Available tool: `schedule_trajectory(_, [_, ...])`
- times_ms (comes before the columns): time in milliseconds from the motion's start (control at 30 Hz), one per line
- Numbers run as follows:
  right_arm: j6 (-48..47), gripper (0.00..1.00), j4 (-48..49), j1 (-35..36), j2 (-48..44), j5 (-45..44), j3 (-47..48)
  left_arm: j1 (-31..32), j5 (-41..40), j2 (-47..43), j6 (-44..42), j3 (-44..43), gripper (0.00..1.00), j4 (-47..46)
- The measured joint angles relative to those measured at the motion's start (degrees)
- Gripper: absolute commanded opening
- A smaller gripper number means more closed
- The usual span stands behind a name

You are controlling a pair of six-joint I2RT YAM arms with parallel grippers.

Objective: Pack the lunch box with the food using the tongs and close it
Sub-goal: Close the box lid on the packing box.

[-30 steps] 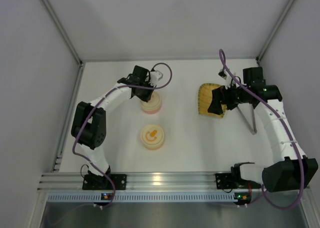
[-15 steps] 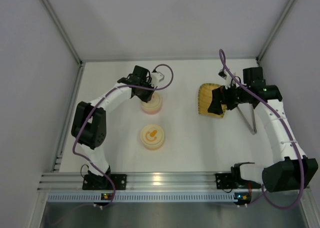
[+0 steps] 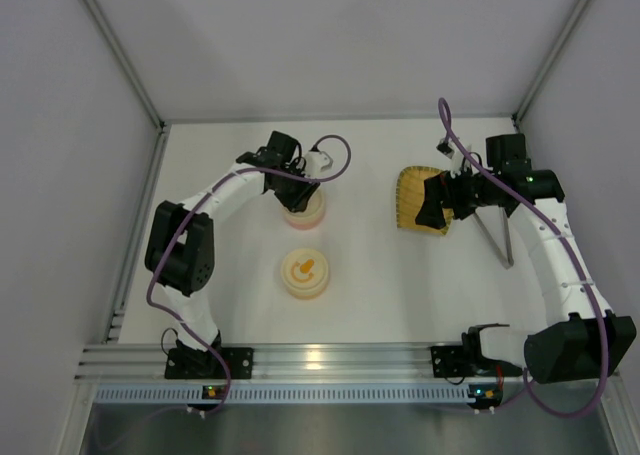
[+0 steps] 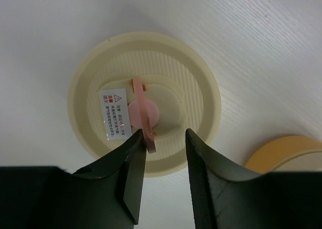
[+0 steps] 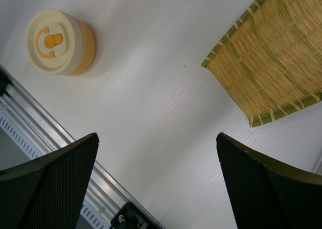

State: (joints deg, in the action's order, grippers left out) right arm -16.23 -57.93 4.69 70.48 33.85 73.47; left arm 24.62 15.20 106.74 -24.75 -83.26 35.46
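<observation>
A round lunch box with a cream lid [image 4: 90,88] and pink base [image 3: 303,211] sits at the table's back left. Its pink handle tab [image 4: 142,113] stands up on edge. My left gripper [image 4: 163,136] [image 3: 301,175] hovers right over it, jaws parted, the left finger touching the tab and the right finger well clear of it. The grey tongs [image 3: 497,239] lie on the table at the right. My right gripper [image 5: 157,138] [image 3: 432,207] hangs wide open and empty beside the yellow tray [image 5: 274,53]. No food is in view.
A second round box with an orange base and cream lid [image 3: 305,273] [image 5: 58,40] [image 4: 282,151] stands in front of the pink one. The woven yellow tray [image 3: 410,200] lies at centre right. An aluminium rail [image 5: 60,153] runs along the near edge.
My left gripper's jaws have come apart around the pink handle tab, and its wrist has shifted slightly. The right arm has not moved.
</observation>
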Motion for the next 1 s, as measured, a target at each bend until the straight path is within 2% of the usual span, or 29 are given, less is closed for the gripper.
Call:
schedule_trajectory(133, [0.02, 0.99, 0.0, 0.0, 0.0, 0.0, 0.0, 0.07, 2.6, -0.13, -0.04, -0.31, 0.44, 1.27])
schedule_trajectory(333, [0.02, 0.99, 0.0, 0.0, 0.0, 0.0, 0.0, 0.09, 6.84, -2.12, -0.04, -0.31, 0.55, 2.89])
schedule_trajectory(500, [0.0, 0.99, 0.0, 0.0, 0.0, 0.02, 0.0, 0.17, 7.65, -3.48, 0.02, -1.29, 0.53, 3.56])
schedule_trajectory(533, [0.0, 0.99, 0.0, 0.0, 0.0, 0.0, 0.0, 0.17, 7.52, -3.52, 0.2, -1.29, 0.52, 3.5])
schedule_trajectory(633, [0.0, 0.99, 0.0, 0.0, 0.0, 0.0, 0.0, 0.17, 6.75, -3.65, 1.2, -1.29, 0.27, 3.28])
schedule_trajectory(667, [0.0, 0.99, 0.0, 0.0, 0.0, 0.0, 0.0, 0.17, 6.45, -3.72, 1.75, -1.29, 0.16, 3.1])
schedule_trajectory(700, [0.02, 0.99, 0.0, 0.0, 0.0, 0.02, 0.0, 0.17, 6.12, -3.74, 2.36, -1.29, 0.12, 3.02])
schedule_trajectory(767, [0.02, 0.99, 0.0, 0.0, 0.0, 0.0, 0.0, 0.17, 5.14, -3.76, 2.95, -1.31, 0.06, 2.54])
schedule_trajectory(1000, [0.02, 0.99, 0.0, 0.0, 0.0, 0.0, 0.0, 0.17, 2.71, -3.74, 4.59, -2.16, 0.04, 1.7])
